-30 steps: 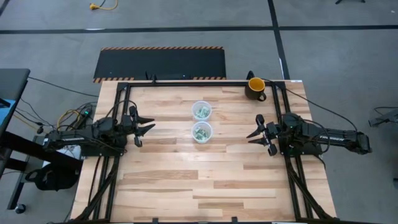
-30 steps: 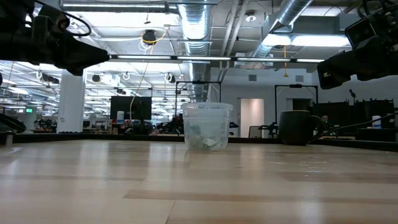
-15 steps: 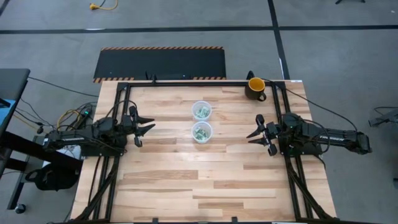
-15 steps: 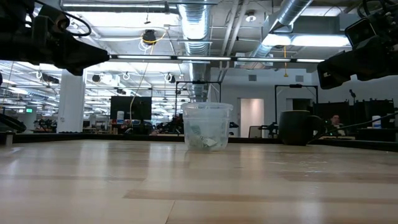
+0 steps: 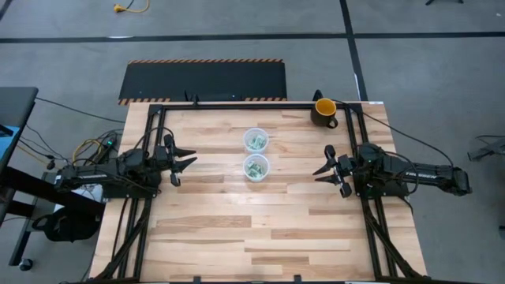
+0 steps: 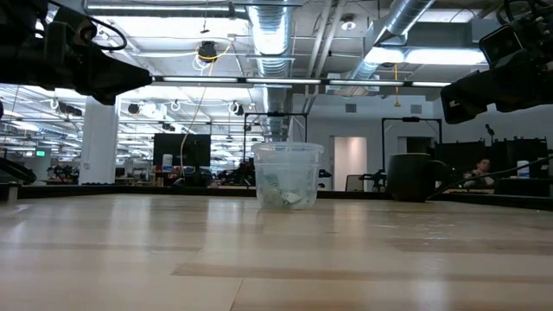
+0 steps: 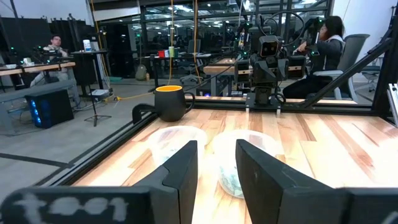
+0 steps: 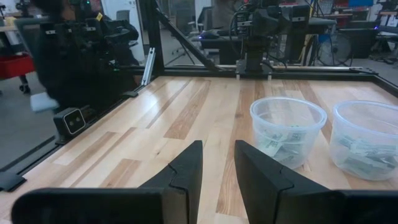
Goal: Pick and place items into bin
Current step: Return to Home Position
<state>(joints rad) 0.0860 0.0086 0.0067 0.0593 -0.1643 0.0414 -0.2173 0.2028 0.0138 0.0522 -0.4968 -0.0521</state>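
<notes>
High view: finds crumpled green-and-white packets inside two clear round plastic bins. Holds nothing in left gripper or right gripper, both parted, flanking the bins. Could topple a bin if swung inward.

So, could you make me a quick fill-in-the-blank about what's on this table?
The packets lie in ___ clear bins.
The dark mug is ___ inside.
The left gripper and right gripper are open and hold ___.
Missing words: two; yellow; nothing.
</notes>
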